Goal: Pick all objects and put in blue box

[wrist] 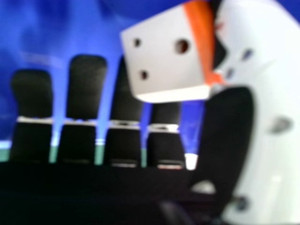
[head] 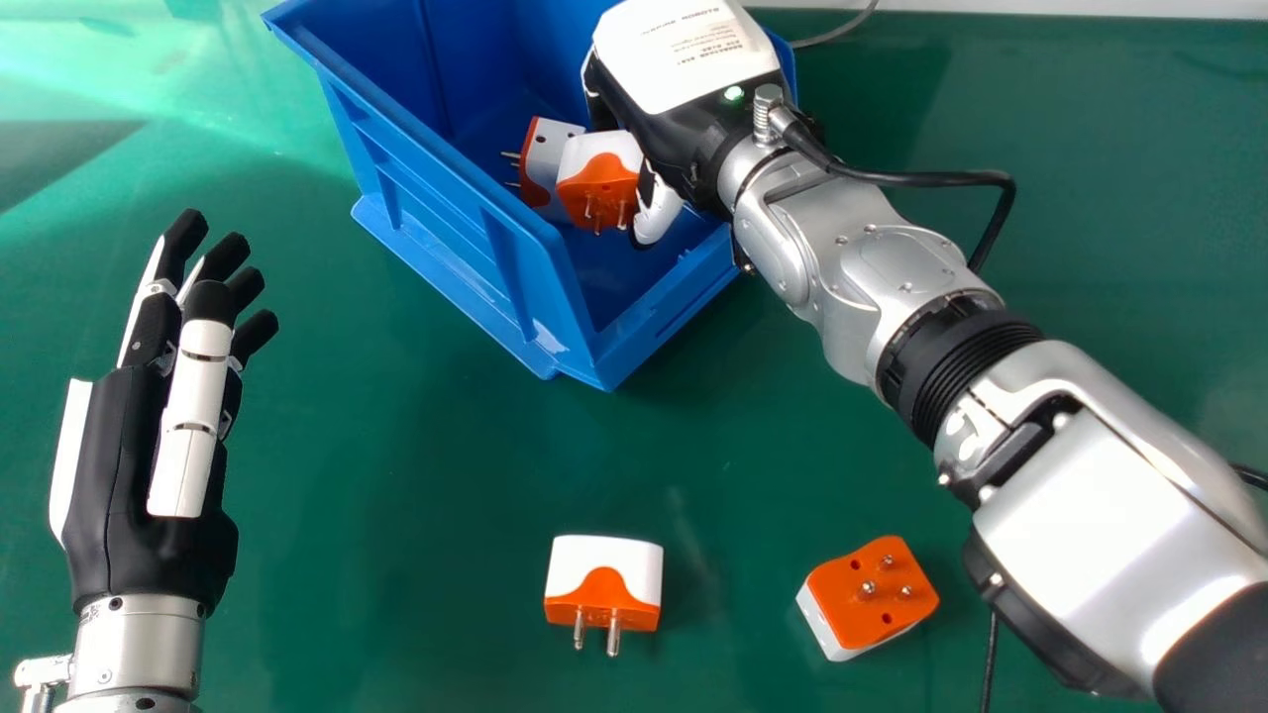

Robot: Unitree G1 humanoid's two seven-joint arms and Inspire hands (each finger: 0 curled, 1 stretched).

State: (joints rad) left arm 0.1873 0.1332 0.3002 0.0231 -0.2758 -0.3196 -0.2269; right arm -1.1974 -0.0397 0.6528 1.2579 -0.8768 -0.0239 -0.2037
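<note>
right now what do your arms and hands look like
The left hand and right hand are black and white; the right has a small green light. Both wrists are silver; the right arm adds a ribbed black collar and black cable.

The blue box is smooth plastic. In front of it, 2 plastic plug adapters bear shiny metal pins.

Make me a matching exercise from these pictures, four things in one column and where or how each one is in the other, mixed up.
Things:
1. Blue plastic box
2. Black and white left hand
3. Black and white right hand
4. Orange and white plug adapter nearest the silver right forearm

Places and states:
A. Partly inside the box
B. On the green table, pins up
C. Has adapters inside
D. Head view's left, fingers extended

Pairs: 1-C, 2-D, 3-A, 4-B
</note>
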